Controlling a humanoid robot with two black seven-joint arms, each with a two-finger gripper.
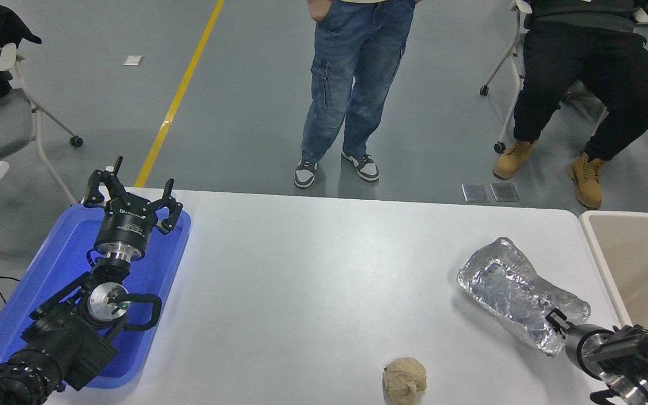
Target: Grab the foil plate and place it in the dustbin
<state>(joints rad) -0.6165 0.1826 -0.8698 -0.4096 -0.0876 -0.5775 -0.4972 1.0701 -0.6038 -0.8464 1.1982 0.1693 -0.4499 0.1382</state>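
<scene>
Crumpled foil plate (518,292) lying on the white surface (313,270) at right of frame, near the beige dustbin (633,264) at the right edge. Right hand (554,325) at lower right, fingers closed on the plate's near end. Left hand (133,194) parked at left over the blue tray (166,264), fingers spread wide. Tan paper ball (405,381) at bottom centre.

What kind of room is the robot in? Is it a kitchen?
Not a kitchen; probably a workshop or robot test lab. The grey floor has a yellow line, rolling chairs stand around, and people watch near the white table.
</scene>
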